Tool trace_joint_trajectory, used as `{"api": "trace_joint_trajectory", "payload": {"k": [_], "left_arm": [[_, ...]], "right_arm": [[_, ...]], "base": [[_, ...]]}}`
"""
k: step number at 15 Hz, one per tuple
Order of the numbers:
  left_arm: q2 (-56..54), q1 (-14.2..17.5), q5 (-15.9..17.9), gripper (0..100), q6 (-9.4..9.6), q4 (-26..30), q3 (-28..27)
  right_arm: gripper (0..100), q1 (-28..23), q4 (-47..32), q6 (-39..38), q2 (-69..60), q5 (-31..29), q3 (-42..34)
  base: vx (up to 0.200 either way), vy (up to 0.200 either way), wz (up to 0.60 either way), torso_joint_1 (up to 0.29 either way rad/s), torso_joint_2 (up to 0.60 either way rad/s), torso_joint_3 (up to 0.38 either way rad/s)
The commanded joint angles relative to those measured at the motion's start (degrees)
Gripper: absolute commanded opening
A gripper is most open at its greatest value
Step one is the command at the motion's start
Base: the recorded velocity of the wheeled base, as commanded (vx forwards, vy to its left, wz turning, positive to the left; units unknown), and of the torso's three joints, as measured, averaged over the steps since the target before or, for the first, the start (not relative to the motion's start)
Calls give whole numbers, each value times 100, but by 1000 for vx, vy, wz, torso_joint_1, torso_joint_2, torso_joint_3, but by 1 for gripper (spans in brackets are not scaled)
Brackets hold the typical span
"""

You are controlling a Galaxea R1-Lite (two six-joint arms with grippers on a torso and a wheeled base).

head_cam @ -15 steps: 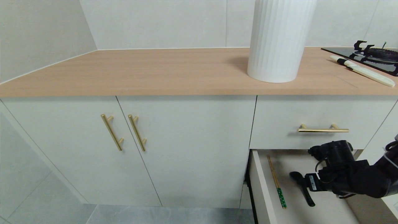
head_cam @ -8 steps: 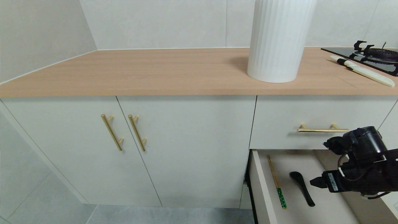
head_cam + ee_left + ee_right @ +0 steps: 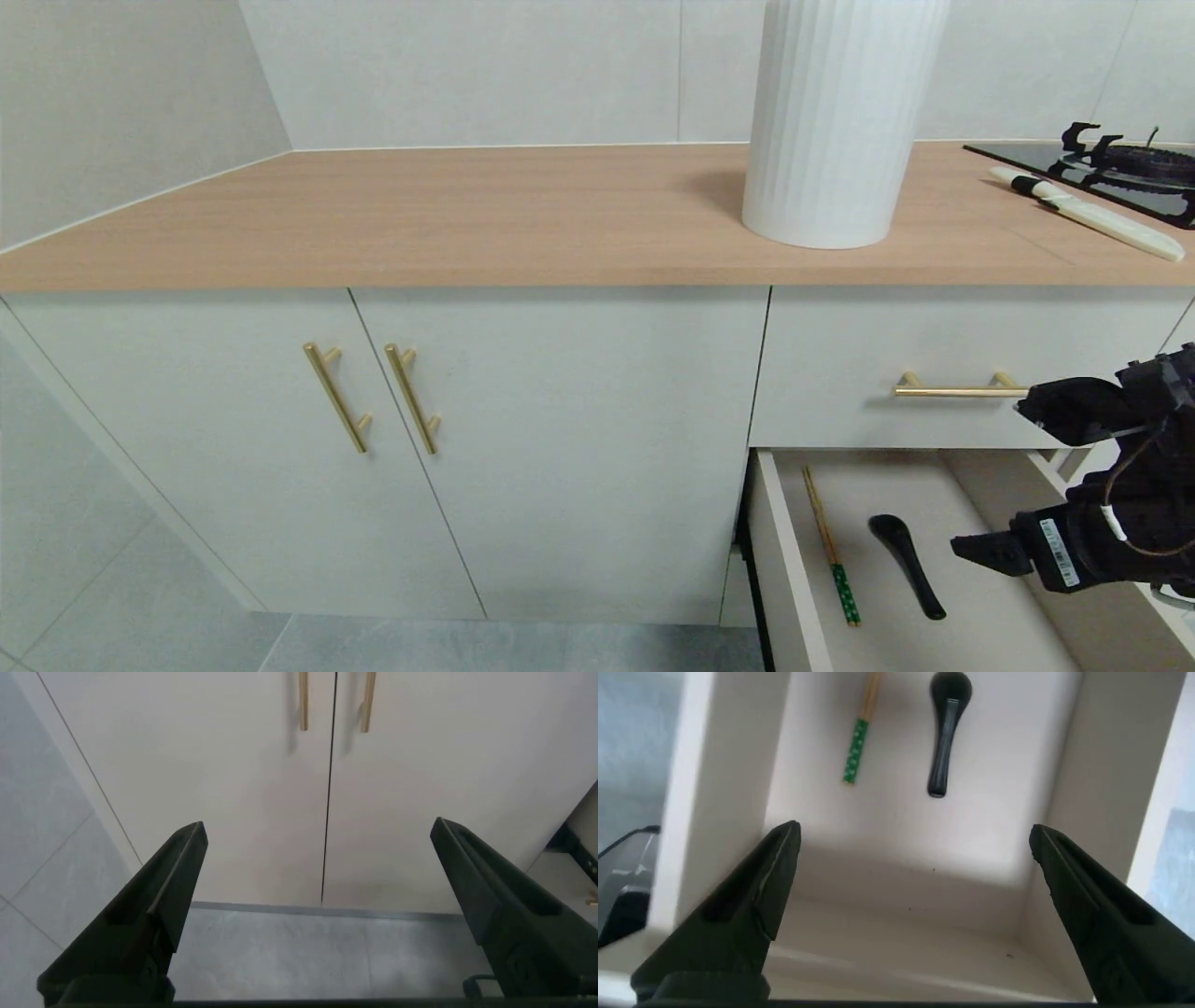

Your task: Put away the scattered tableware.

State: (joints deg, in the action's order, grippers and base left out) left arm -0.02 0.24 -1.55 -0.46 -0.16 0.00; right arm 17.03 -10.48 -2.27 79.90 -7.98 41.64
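Note:
A black spoon (image 3: 904, 565) lies on the floor of the open lower drawer (image 3: 782, 560), beside a pair of wooden chopsticks with green ends (image 3: 831, 549). My right gripper (image 3: 1024, 483) hangs open above the drawer's right side, apart from the spoon, with nothing between its fingers. The right wrist view looks down into the drawer (image 3: 719, 812) past the gripper (image 3: 913, 835) at the spoon (image 3: 943, 733) and chopsticks (image 3: 860, 733). A white-handled knife (image 3: 1088, 213) lies on the wooden counter at the far right. My left gripper (image 3: 318, 829) is open and empty, low before the cabinet doors.
A tall white ribbed vase (image 3: 834, 121) stands on the counter (image 3: 420, 215), left of the knife. A black stove (image 3: 1134, 168) sits at the back right corner. The closed upper drawer's gold handle (image 3: 966, 390) is just beside my right gripper. Two cabinet door handles (image 3: 373, 397) are at left.
My right gripper has drawn back to the right and upward, away from the spoon, which stays lying in the drawer. The chopsticks have not moved.

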Motion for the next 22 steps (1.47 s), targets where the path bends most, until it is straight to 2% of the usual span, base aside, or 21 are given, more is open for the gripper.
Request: {"api": "trace_joint_trajectory", "payload": {"k": [1, 2, 11, 14, 16, 22], "left_arm": [[2, 2, -3, 100, -6, -2, 0], [2, 2, -3, 100, -6, -2, 0], [2, 2, -3, 100, -15, -2, 0], [2, 2, -3, 100, -6, -2, 0], [2, 2, -3, 100, -6, -2, 0], [2, 2, -3, 100, -6, -2, 0]], "right_arm": [[100, 55, -6, -2, -220, -1, 2], [100, 55, -15, 7, -282, -1, 2], [100, 275, -832, 200, -405, -1, 28], [100, 380, -938, 306, -308, 7, -33], [100, 503, -1456, 306, -44, 7, -7], [100, 881, -2256, 288, 439, -1, 98]], "base": [[0, 0, 0, 0, 0, 0], [0, 0, 0, 0, 0, 0], [-200, 0, 0, 2, 2, 2], [0, 0, 0, 0, 0, 0], [0, 0, 0, 0, 0, 0], [0, 0, 0, 0, 0, 0]]}}
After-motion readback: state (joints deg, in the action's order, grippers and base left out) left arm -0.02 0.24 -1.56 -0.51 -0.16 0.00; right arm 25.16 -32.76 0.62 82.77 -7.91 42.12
